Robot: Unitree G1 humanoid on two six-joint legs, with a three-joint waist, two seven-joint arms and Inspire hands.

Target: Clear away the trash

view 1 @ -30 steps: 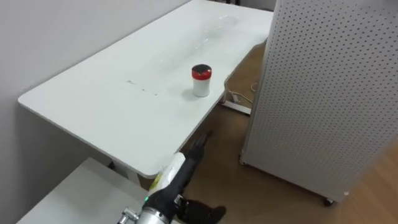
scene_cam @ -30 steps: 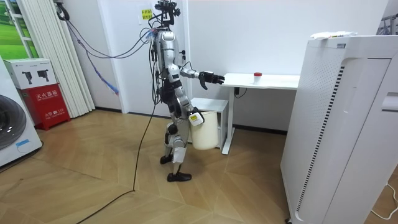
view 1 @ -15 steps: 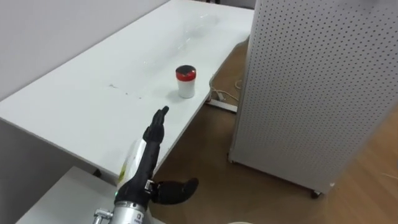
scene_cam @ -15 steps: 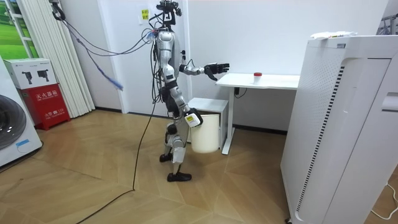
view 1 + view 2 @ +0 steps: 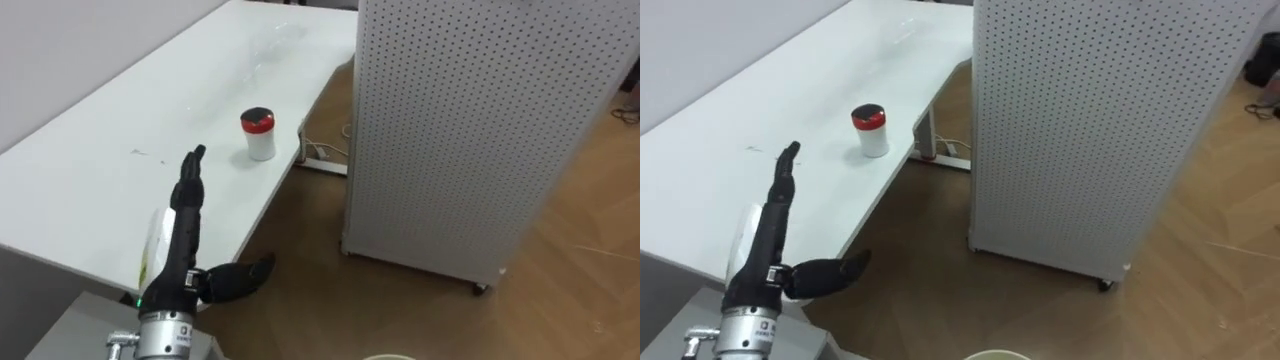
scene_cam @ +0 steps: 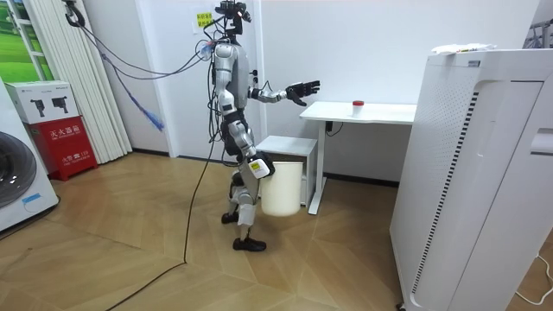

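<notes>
A big white panel [image 5: 480, 130], flat and full of tiny round holes, stands to the right of the left hand [image 5: 186, 225], and a long, smooth white table [image 5: 90, 180] lies under it. The black left hand is stretched out flat and holds nothing, fingers straight and thumb poking sideways. The little round white pot [image 5: 259, 134] with a red lid sits on the table a bit ahead of the fingertips, untouched. The right hand [image 6: 261, 169] hangs low by the hip, and it grips a white bin.

Left hand [image 6: 302, 88], held flat, hangs near white table [image 6: 389, 113].
</notes>
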